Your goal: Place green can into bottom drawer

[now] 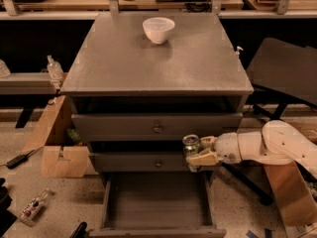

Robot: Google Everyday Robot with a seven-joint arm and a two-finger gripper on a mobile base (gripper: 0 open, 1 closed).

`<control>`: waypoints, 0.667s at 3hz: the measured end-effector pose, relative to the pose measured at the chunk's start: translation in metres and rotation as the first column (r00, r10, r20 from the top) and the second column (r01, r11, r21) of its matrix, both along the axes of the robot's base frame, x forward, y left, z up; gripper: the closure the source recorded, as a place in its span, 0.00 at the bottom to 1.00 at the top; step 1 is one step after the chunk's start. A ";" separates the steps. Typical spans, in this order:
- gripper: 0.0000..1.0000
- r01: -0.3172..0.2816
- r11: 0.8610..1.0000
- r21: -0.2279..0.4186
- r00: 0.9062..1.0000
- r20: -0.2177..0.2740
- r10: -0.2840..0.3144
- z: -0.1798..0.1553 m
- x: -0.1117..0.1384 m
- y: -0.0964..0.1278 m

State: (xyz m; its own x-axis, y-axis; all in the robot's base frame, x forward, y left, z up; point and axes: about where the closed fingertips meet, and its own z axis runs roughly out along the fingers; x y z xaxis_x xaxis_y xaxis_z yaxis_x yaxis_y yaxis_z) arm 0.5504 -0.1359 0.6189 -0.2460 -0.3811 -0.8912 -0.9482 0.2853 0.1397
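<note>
The green can [191, 148] has a silver top and stands upright in my gripper [199, 150], in front of the middle drawer's right end. My gripper is shut on it, reaching in from the right on a white arm [262, 147]. The can hangs above the right rear part of the bottom drawer [156, 202], which is pulled open and shows a plain grey floor with nothing on it.
A white bowl [158, 29] stands at the back of the grey cabinet top [153, 58]. The two upper drawers with round knobs [157, 129] are closed. Cardboard boxes [62, 157] and a bottle lie on the floor at left; a black chair [282, 73] stands at right.
</note>
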 end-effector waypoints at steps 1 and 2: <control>1.00 -0.021 0.999 0.046 1.000 0.006 0.020 -0.032 0.001 0.016; 1.00 -0.047 0.996 0.077 0.998 0.039 0.044 -0.095 0.007 0.044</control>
State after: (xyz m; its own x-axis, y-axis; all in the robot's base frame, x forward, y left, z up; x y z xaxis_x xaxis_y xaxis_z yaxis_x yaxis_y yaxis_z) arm 0.5575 -0.0918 0.5238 -0.1957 -0.3204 -0.9269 -0.9650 0.2311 0.1238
